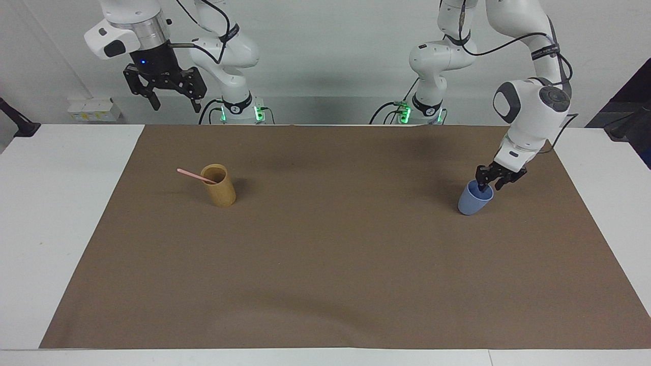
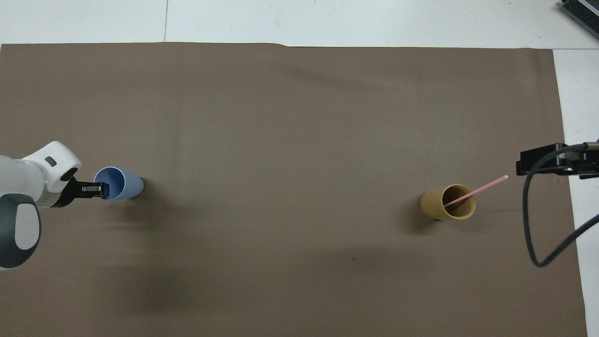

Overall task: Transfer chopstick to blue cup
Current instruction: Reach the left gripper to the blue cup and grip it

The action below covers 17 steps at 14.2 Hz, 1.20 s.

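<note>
A brown paper mat [image 1: 325, 264] covers most of a white table [image 1: 61, 213], with bare white margins showing at both ends and along the edge farthest from the robots; a pale grey wall rises at the robots' end, and green lights glow at the two arm bases. The chopstick [image 1: 196, 176] leans in a tan cup [image 1: 219, 186] that stands upright on the mat toward the right arm's end of the table, its pink upper part poking out over the rim toward that end. Well apart from it, toward the left arm's end, the blue cup [image 1: 474, 199] stands upright on the mat. The left gripper [image 1: 489, 185] is down at the blue cup's rim, one finger inside the mouth and the other outside the wall on the side toward the left arm's end; whether they pinch the rim I cannot tell. The right gripper [image 1: 174, 104] waits high over the right arm's end of the table, its fingers spread wide with nothing between them
</note>
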Each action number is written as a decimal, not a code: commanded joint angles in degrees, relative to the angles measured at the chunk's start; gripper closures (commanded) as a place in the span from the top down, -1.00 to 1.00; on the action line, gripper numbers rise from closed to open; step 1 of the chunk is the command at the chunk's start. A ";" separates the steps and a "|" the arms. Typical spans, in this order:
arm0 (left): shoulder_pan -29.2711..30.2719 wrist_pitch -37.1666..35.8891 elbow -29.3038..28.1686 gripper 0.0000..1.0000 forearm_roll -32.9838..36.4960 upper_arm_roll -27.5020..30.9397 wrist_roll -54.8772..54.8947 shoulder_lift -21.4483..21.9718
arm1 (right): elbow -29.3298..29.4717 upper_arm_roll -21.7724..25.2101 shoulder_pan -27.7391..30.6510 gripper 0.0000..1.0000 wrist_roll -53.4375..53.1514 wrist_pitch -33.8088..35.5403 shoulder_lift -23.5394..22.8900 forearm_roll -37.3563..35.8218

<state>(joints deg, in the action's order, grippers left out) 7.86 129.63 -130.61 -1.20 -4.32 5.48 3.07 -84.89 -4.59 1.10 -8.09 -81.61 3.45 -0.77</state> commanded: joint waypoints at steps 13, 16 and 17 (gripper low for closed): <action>-16.54 -9.75 16.70 -1.00 -2.93 -0.17 -22.32 -6.15 | 0.69 -0.07 0.75 1.00 1.24 0.66 -0.28 1.12; -23.22 -9.48 18.28 -1.00 -2.93 -0.17 -28.57 -6.41 | 0.61 -0.07 0.75 1.00 1.24 0.75 -0.28 1.12; -25.16 -9.31 18.64 -1.00 -2.93 -0.17 -31.03 -6.41 | 0.69 -0.07 0.84 1.00 1.24 0.66 -0.28 1.12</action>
<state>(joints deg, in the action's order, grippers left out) -13.45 121.05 -114.38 -3.64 -5.52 -21.71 -2.48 -84.89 -4.59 1.10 -8.09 -81.61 3.44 -0.77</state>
